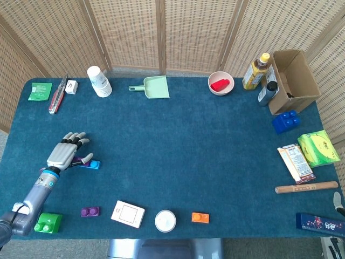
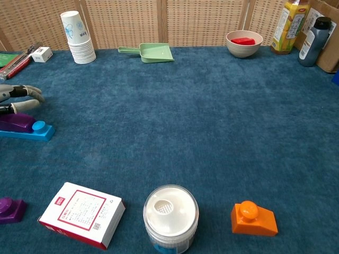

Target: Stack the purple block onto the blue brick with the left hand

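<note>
The purple block [image 1: 81, 160] [image 2: 16, 121] lies on top of the flat light-blue brick [image 1: 92, 164] [image 2: 32, 132] at the table's left side. One round stud of the brick stays uncovered at its right end. My left hand [image 1: 66, 151] [image 2: 18, 98] is just left of and above the block, its fingers spread. The thumb lies close over the block's top, and I cannot tell whether it touches. Only a grey sliver at the lower right edge of the head view may be my right hand [image 1: 339, 203].
A second purple block [image 1: 89, 211] [image 2: 8, 208], a green block [image 1: 48, 222], a white box [image 1: 128, 213], a white jar [image 1: 165, 220] and an orange block [image 1: 200, 217] line the front edge. Paper cups [image 1: 99, 81] and a green dustpan [image 1: 153, 86] stand at the back.
</note>
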